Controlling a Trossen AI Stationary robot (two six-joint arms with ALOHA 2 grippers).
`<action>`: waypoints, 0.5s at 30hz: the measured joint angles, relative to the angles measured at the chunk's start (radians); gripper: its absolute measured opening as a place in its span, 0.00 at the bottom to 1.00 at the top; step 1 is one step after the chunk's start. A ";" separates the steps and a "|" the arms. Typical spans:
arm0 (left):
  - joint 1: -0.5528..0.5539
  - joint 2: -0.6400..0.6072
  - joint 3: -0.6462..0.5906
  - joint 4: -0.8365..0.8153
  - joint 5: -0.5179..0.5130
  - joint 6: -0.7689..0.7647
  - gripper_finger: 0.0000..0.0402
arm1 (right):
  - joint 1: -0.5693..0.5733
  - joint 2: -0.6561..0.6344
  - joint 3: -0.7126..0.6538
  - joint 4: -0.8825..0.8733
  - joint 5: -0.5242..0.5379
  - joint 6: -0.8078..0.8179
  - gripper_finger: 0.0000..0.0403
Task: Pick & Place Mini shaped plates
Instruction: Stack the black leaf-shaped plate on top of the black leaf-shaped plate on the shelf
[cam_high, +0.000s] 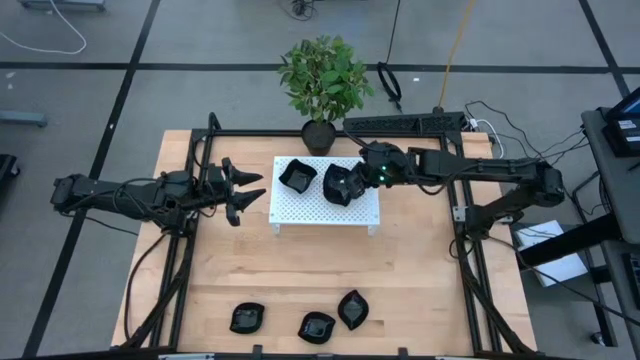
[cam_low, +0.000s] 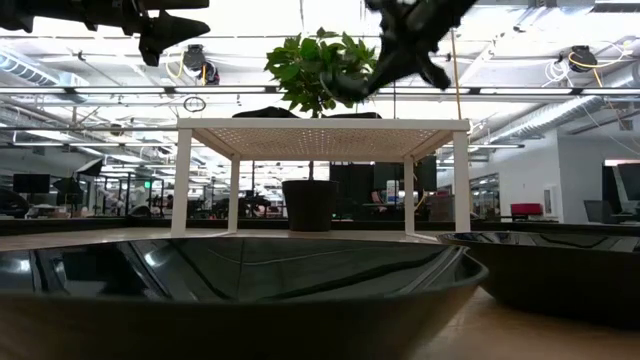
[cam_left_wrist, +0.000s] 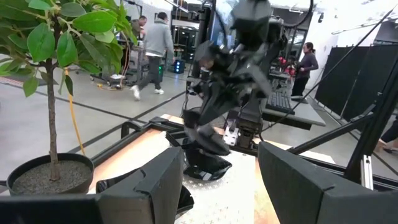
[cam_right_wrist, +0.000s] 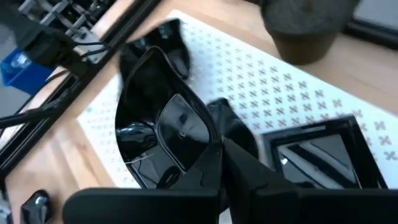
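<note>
The right gripper (cam_high: 358, 178) reaches in over the white perforated platform (cam_high: 305, 208) that stands toward the far side of the wooden desk (cam_high: 330, 270). Its jaws are pressed together on the rim of a leaf-shaped black plate (cam_right_wrist: 163, 140), which it holds tilted just above the platform; in the low view that plate (cam_low: 345, 88) hangs clear of the platform top. Another black plate (cam_high: 297, 176) rests on the platform's left part, and a square plate (cam_right_wrist: 323, 155) lies on the platform close beside the held one. In the high view the dark shapes under the right gripper merge, so how many plates sit there is hard to say.

The left gripper (cam_high: 247, 191) waits in the air just left of the platform, its jaws spread and holding nothing.

Three more black plates lie along the near edge of the desk: one at the left (cam_high: 246, 318), one in the middle (cam_high: 317, 327) and a leaf-shaped one (cam_high: 352, 309) just right of it. A potted plant (cam_high: 322, 85) stands behind the platform. People (cam_left_wrist: 152, 53) walk in the room beyond.
</note>
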 joint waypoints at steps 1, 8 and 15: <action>0.000 0.000 0.000 -0.001 0.000 0.000 0.53 | -0.007 -0.001 -0.024 0.024 0.001 0.005 0.00; 0.000 0.000 0.000 0.000 0.000 0.000 0.53 | -0.041 -0.028 -0.163 0.198 -0.036 0.016 0.00; 0.000 0.000 0.000 -0.001 0.000 0.000 0.53 | -0.054 -0.033 -0.185 0.189 -0.059 0.005 0.00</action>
